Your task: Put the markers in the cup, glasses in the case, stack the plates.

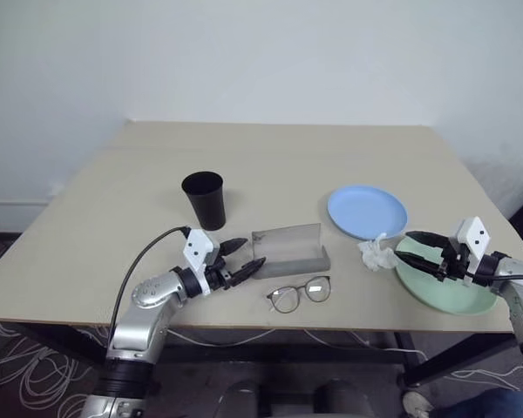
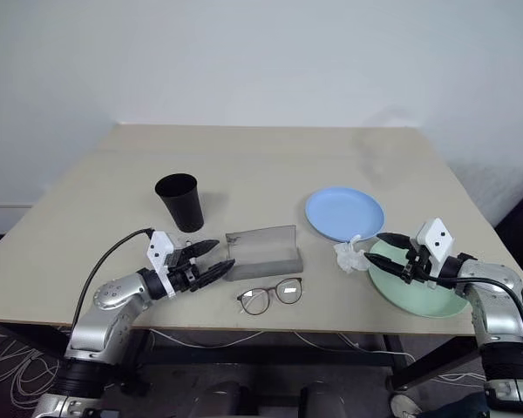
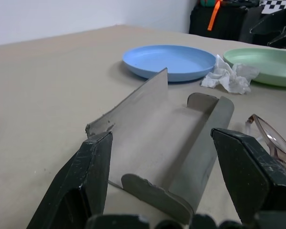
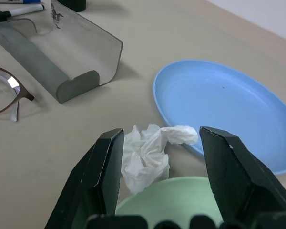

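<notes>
**Tabletop with both claws open**

Glasses lay at the near table edge, before the open case. Left gripper gaped empty beside the case; right gripper gaped empty over the green plate, near the tissue and blue plate. Cup stood behind.

Lab-like room: bare wall, test table.

Cup behind case, glasses before it, tissue between plates.
</notes>
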{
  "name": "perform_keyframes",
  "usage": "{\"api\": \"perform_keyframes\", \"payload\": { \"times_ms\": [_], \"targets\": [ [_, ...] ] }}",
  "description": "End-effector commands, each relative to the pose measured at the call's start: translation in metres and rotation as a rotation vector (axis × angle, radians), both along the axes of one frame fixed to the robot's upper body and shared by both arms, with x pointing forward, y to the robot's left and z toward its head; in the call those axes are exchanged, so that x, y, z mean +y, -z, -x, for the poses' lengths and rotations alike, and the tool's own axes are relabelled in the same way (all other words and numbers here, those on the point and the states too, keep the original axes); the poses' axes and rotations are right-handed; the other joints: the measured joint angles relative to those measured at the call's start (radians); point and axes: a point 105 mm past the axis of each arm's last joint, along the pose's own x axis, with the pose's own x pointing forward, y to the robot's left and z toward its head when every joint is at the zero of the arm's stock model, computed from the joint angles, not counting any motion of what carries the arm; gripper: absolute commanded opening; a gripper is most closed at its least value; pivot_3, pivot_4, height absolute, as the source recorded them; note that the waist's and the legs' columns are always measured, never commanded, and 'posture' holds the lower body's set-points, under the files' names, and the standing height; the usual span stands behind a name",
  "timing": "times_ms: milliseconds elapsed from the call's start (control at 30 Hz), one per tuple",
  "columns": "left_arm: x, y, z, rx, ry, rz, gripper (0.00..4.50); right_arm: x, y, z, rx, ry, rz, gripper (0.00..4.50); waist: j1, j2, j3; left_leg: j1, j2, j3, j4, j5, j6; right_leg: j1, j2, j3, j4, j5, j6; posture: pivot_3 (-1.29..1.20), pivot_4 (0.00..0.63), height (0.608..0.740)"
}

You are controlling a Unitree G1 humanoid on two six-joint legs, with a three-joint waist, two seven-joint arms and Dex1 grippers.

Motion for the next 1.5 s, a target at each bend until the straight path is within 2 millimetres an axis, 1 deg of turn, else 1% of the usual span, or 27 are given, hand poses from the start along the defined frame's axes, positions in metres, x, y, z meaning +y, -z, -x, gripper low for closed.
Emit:
{"api": "perform_keyframes", "payload": {
  "times_ms": [33, 133, 200, 267, 367, 433, 567, 667, 733, 867, 1067, 1267, 1367, 1433, 1500],
  "targets": [
    [-0.001, -0.017, -0.001, -0.057, 0.014, 0.007, 3.47, 0.002, -0.02, 0.001, -0.026, 0.029, -0.014, 2.75, 0.0, 0.0, 0.0, 0.0, 0.0, 0.0, 0.0, 0.0, 0.0, 0.0, 0.0, 0.0, 0.0, 0.0, 0.0, 0.0, 0.0, 0.74],
    [0.0, -0.015, -0.003, -0.048, 0.006, 0.008, 3.47, 0.005, -0.019, 0.006, 0.017, 0.058, -0.013, 2.75, 0.0, 0.0, 0.0, 0.0, 0.0, 0.0, 0.0, 0.0, 0.0, 0.0, 0.0, 0.0, 0.0, 0.0, 0.0, 0.0, 0.0, 0.74],
    [-0.001, -0.014, -0.004, -0.039, 0.001, 0.009, 3.47, 0.006, -0.018, 0.01, 0.049, 0.076, 0.018, 2.75, 0.0, 0.0, 0.0, 0.0, 0.0, 0.0, 0.0, 0.0, 0.0, 0.0, 0.0, 0.0, 0.0, 0.0, 0.0, 0.0, 0.0, 0.74],
    [-0.004, -0.016, -0.004, -0.041, 0.012, 0.02, 3.47, 0.01, -0.023, 0.014, 0.062, 0.089, 0.037, 2.75, 0.001, 0.0, 0.0, 0.0, 0.0, 0.0, 0.0, 0.0, 0.0, -0.001, -0.001, 0.0, 0.0, 0.0, 0.0, 0.0, 0.0, 0.74],
    [-0.008, -0.014, -0.007, -0.041, 0.017, 0.017, 3.47, 0.015, -0.031, 0.015, 0.09, 0.134, 0.042, 2.75, 0.001, 0.0, 0.0, 0.0, 0.0, 0.0, 0.0, 0.0, 0.0, -0.001, -0.001, 0.0, 0.0, 0.0, 0.0, 0.0, 0.0, 0.74],
    [-0.01, -0.015, -0.008, -0.046, 0.018, 0.024, 3.47, 0.017, -0.031, 0.015, 0.136, 0.18, 0.045, 2.75, 0.002, 0.0, 0.0, 0.0, 0.0, -0.001, 0.0, 0.0, 0.0, -0.001, -0.001, 0.0, 0.0, 0.0, 0.0, 0.0, 0.0, 0.74],
    [-0.014, -0.016, -0.009, -0.05, 0.021, 0.031, 3.47, 0.017, -0.018, 0.018, 0.28, 0.307, 0.118, 2.75, 0.001, 0.0, 0.0, -0.001, 0.0, -0.001, 0.0, 0.0, 0.001, -0.001, -0.001, 0.0, 0.0, 0.0, 0.0, 0.0, 0.0, 0.74],
    [-0.014, -0.018, -0.009, -0.052, 0.027, 0.038, 3.47, 0.026, -0.012, 0.023, 0.337, 0.322, 0.144, 2.75, 0.002, 0.0, 0.0, -0.002, 0.0, -0.001, 0.0, 0.0, 0.001, -0.002, -0.001, 0.0, 0.0, 0.0, 0.0, 0.0, 0.0, 0.74],
    [-0.018, -0.023, -0.007, -0.063, 0.048, 0.057, 3.47, 0.029, -0.003, 0.025, 0.369, 0.349, 0.178, 2.75, 0.001, 0.0, 0.0, -0.002, 0.0, -0.001, -0.001, 0.0, 0.001, -0.002, -0.001, 0.0, -0.001, 0.0, 0.0, 0.0, 0.0, 0.74],
    [-0.027, -0.033, -0.002, -0.085, 0.103, 0.074, 3.47, 0.02, 0.013, 0.018, 0.403, 0.464, 0.2, 2.75, 0.002, 0.0, 0.0, -0.002, 0.0, -0.001, 0.0, -0.001, 0.001, -0.002, 0.0, 0.0, -0.001, 0.0, 0.0, 0.0, 0.0, 0.74],
    [-0.039, -0.041, 0.003, -0.103, 0.157, 0.085, 3.47, 0.019, 0.019, 0.016, 0.389, 0.497, 0.232, 2.75, 0.002, 0.0, 0.0, -0.003, 0.0, -0.001, 0.0, -0.001, 0.002, -0.002, 0.0, -0.001, -0.001, 0.0, 0.0, 0.0, 0.0, 0.74],
    [-0.049, -0.04, 0.005, -0.101, 0.182, 0.094, 3.47, 0.018, 0.02, 0.014, 0.376, 0.533, 0.241, 2.75, 0.0, 0.0, 0.0, -0.003, 0.0, -0.001, 0.0, -0.001, 0.002, -0.002, 0.001, -0.001, -0.001, 0.0, 0.0, 0.0, 0.0, 0.74],
    [-0.052, -0.04, 0.005, -0.099, 0.19, 0.097, 3.49, 0.017, 0.02, 0.014, 0.367, 0.546, 0.25, 2.15, 0.0, 0.0, 0.0, -0.003, 0.0, -0.001, 0.0, -0.001, 0.002, -0.002, 0.001, -0.001, -0.001, 0.0, 0.0, 0.0, 0.0, 0.74],
    [-0.053, -0.039, 0.005, -0.098, 0.192, 0.097, 3.49, 0.019, 0.019, 0.014, 0.361, 0.549, 0.256, 1.52, 0.0, 0.0, 0.0, -0.003, 0.0, -0.001, 0.0, -0.001, 0.002, -0.002, 0.001, -0.001, -0.001, 0.0, 0.0, 0.0, 0.0, 0.74],
    [-0.054, -0.039, 0.004, -0.099, 0.194, 0.098, 3.49, 0.02, 0.021, 0.013, 0.359, 0.551, 0.259, 0.76, 0.0, 0.0, 0.0, -0.003, 0.0, -0.001, 0.0, -0.001, 0.002, -0.002, 0.001, -0.001, -0.001, 0.0, 0.0, 0.0, 0.0, 0.74]
  ]
}}
